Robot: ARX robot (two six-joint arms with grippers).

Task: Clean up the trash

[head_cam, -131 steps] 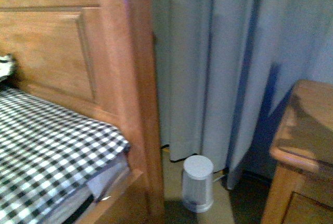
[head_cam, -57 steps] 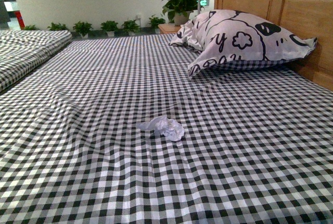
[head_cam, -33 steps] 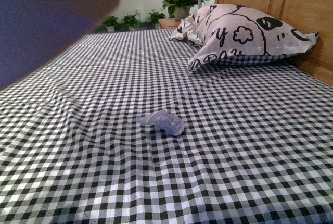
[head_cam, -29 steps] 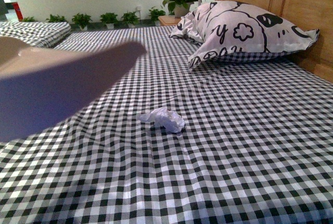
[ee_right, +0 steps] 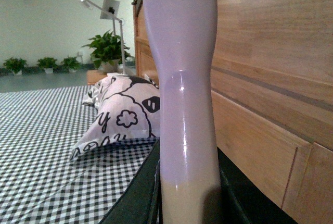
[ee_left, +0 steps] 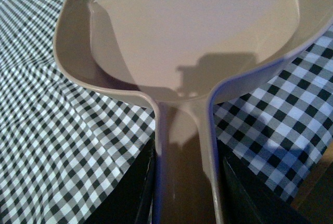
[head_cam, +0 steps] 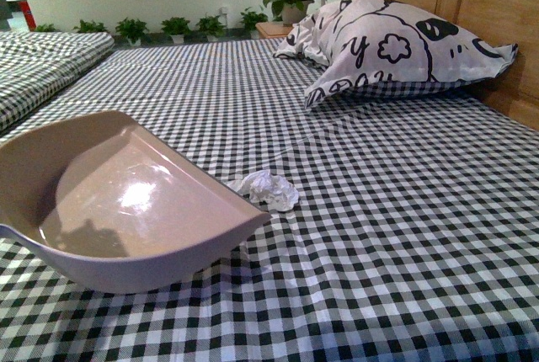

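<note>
We see the small crumpled white trash (head_cam: 268,189) lying on the checked bed (head_cam: 404,236), just beside the front lip of the dustpan (head_cam: 126,202). Our left tool (ee_left: 184,193) grips the dustpan by its stem; our right tool (ee_right: 188,193) is clamped around a pale handle (ee_right: 182,78).

Trash (head_cam: 265,189): small crumpled white paper wad, lying on checked bedsheet (head_cam: 404,210), just beside dustpan (head_cam: 126,202) front edge.

The bed (head_cam: 404,236) wears a black-and-white checked sheet. A crumpled white paper wad (head_cam: 268,190) lies near its middle, and a printed pillow (head_cam: 396,46) rests by the wooden headboard (head_cam: 497,8). A mauve dustpan (head_cam: 126,202) sits just beside the wad.
</note>
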